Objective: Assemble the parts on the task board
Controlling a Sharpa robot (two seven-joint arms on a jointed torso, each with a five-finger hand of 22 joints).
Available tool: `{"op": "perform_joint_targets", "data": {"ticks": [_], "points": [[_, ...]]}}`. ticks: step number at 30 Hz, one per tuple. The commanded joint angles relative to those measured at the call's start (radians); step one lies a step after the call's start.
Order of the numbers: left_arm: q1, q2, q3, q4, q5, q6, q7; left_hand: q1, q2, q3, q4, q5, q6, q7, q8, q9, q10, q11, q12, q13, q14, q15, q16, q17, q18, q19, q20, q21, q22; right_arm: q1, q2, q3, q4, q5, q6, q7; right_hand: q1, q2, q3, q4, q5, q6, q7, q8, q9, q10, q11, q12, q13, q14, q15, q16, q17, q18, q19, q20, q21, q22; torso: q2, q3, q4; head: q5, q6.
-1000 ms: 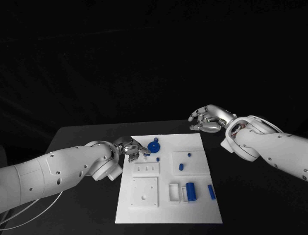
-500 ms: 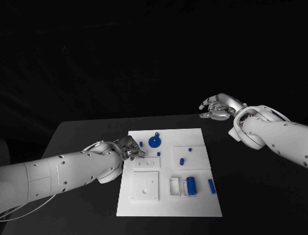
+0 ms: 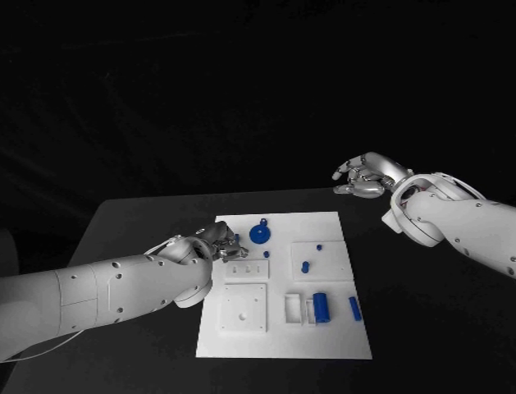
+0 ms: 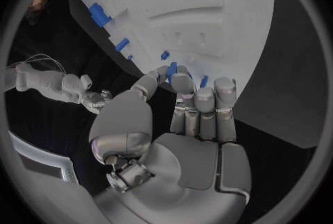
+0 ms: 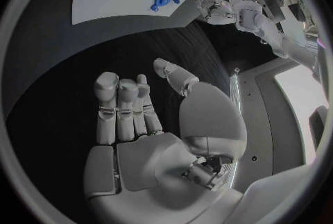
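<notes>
From the head camera I see the white task board [image 3: 284, 287] mid-table, the left hand [image 3: 214, 242] at its far-left edge, and a round blue part [image 3: 260, 235] just beside it. The right hand [image 3: 367, 176] hangs well off the board, holding nothing.

My left wrist camera shows the fingers [image 4: 199, 103] bunched around a small blue peg [image 4: 171, 70]. I'd judge it light, rigid and slippery, best pinched at its sides.

In the right wrist camera, the fingers [image 5: 119, 107] are apart.

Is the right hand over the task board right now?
No: in the head view the right hand hangs off the task board, beyond its far right corner.
</notes>
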Motion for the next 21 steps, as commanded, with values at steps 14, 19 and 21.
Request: {"op": "perform_joint_targets", "data": {"ticks": [14, 19, 21], "points": [[-0.024, 0.032, 0.001, -0.026, -0.033, -0.020, -0.026, 0.015, 0.001, 0.020, -0.006, 0.084, 0.132, -0.053, 0.008, 0.005, 0.055, -0.046, 0.014, 0.006, 0.071, -0.084, 0.011, 0.005, 0.025, 0.012, -0.111, 0.011, 0.005, 0.001, 0.006, 0.001, -0.001, 0.003, 0.016, 0.004, -0.002, -0.007, -0.001, 0.008, 0.018, 0.001, 0.007, -0.005, 0.000, 0.001, 0.005, 0.006, -0.002, 0.006, 0.003, -0.004, 0.002, 0.114, 0.002, -0.005, -0.005, 0.016, -0.001, 0.0007, 0.0004, -0.001, -0.013], [-0.029, 0.034, 0.001, -0.028, -0.019, -0.010, -0.024, 0.013, 0.002, 0.019, -0.005, 0.085, 0.133, -0.053, 0.009, 0.005, 0.055, -0.046, 0.016, 0.007, 0.071, -0.084, 0.012, 0.006, 0.025, 0.013, -0.111, 0.012, 0.005, 0.001, 0.007, 0.001, -0.002, 0.003, 0.018, 0.003, -0.002, -0.007, -0.001, 0.008, 0.020, 0.001, 0.007, -0.006, 0.000, 0.001, 0.005, 0.006, -0.002, 0.006, 0.003, -0.004, 0.002, 0.114, 0.002, -0.005, -0.005, 0.016, -0.001, 0.0003, 0.0001, -0.001, -0.015], [-0.031, 0.036, 0.001, -0.030, -0.007, -0.005, -0.022, 0.013, 0.003, 0.019, -0.005, 0.085, 0.134, -0.053, 0.009, 0.006, 0.055, -0.046, 0.017, 0.008, 0.071, -0.084, 0.013, 0.006, 0.025, 0.013, -0.111, 0.012, 0.005, 0.001, 0.007, 0.001, -0.002, 0.003, 0.019, 0.003, -0.002, -0.007, -0.001, 0.008, 0.021, 0.001, 0.007, -0.006, 0.000, 0.001, 0.005, 0.006, -0.002, 0.006, 0.003, -0.004, 0.002, 0.114, 0.002, -0.005, -0.005, 0.016, -0.001, 0.0000, 0.0006, -0.001, -0.015]]}}
